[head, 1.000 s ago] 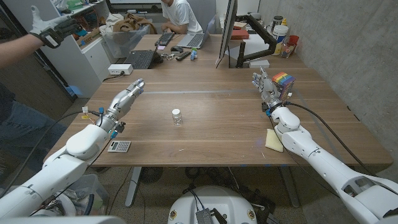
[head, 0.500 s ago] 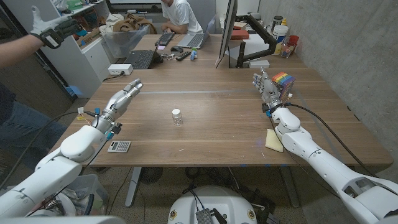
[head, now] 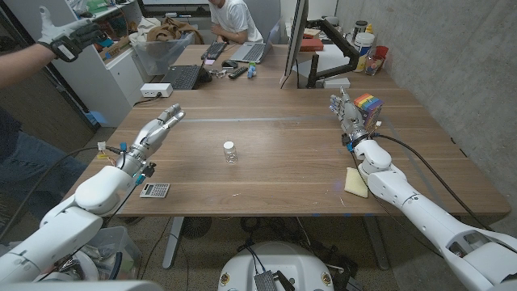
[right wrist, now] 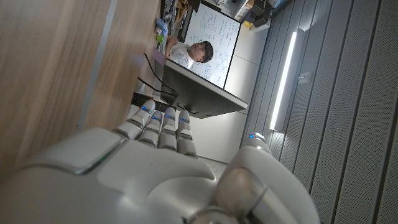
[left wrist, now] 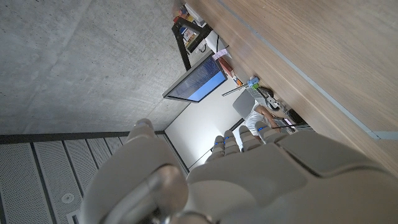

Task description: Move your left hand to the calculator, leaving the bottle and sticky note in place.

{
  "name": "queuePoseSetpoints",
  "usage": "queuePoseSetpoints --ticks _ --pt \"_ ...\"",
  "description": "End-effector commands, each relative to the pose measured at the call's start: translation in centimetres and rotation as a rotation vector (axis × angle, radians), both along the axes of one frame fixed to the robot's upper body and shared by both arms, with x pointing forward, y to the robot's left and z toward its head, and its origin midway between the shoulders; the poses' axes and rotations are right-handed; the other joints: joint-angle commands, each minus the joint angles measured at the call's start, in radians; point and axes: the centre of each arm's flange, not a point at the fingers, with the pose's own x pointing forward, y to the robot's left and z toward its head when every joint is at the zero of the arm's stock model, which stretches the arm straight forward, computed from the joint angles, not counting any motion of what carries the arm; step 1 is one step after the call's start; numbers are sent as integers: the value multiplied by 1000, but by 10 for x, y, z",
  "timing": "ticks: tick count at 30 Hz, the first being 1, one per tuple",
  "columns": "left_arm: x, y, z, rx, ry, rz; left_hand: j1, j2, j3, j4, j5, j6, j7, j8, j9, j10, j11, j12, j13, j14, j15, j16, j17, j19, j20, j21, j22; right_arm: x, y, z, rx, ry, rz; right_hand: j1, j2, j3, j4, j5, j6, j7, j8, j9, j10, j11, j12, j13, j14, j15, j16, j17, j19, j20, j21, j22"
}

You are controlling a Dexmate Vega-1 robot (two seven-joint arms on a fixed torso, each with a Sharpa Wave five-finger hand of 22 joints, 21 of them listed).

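The wooden table [head: 275, 153] is seen from above by the head camera, facing the far desks. Each wrist cam is parked right behind its own hand, tilted, aimed along the fingers. The far monitor [head: 294, 36] is also caught in both wrist views [left wrist: 194, 82] [right wrist: 199, 93].
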Motion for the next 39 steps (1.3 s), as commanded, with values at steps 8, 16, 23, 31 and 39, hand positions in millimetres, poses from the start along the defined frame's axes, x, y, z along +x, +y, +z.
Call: queuePoseSetpoints --ticks 8,16,23,31,39 --pt "-18 3 2 42 -20 28 26 7 3 -14 -3 -3 -6 -2 5 -7 -2 0 6 -10 2 0 5 -4 8 0 3 -2 -3 1 -12 -3 -9 3 9 1 -2 0 -5 -7 -6 5 -3 0 -4 5 -1 -2 0 5 9 -4 -5 1" --pt "-30 4 4 89 -13 48 36 9 6 -19 -6 -5 -10 -3 6 -8 -2 0 7 -11 3 0 5 -4 11 1 3 -4 -8 2 -18 -6 -17 3 10 0 -3 -1 -17 -7 -11 5 -7 -2 -6 5 -2 -1 0 5 10 -4 -8 1" --pt "-42 7 1 102 -14 67 43 11 8 -23 -7 -5 -12 -3 6 -9 -3 -1 7 -12 3 0 5 -4 13 2 3 -5 -10 3 -27 -3 -22 3 10 -1 -4 -1 -18 -7 -11 5 -6 -1 -6 5 -3 -1 0 5 11 -4 -10 1" --pt "-48 11 -10 103 9 82 51 13 9 -27 -10 -7 -14 -3 7 -9 -3 0 7 -12 4 0 6 -5 14 2 4 -4 -9 2 -30 3 -16 3 11 -1 -4 -1 -19 -6 -11 5 -6 1 -6 5 -2 0 0 5 12 -4 -13 1" --pt "-56 13 -18 105 30 88 57 14 11 -31 -12 -10 -16 -4 7 -9 -4 0 7 -13 3 0 6 -4 16 3 4 -4 -10 2 -47 2 -35 3 11 -2 -4 -1 -19 -7 -10 5 -6 -1 -6 5 -2 -1 0 5 13 -3 -15 1"
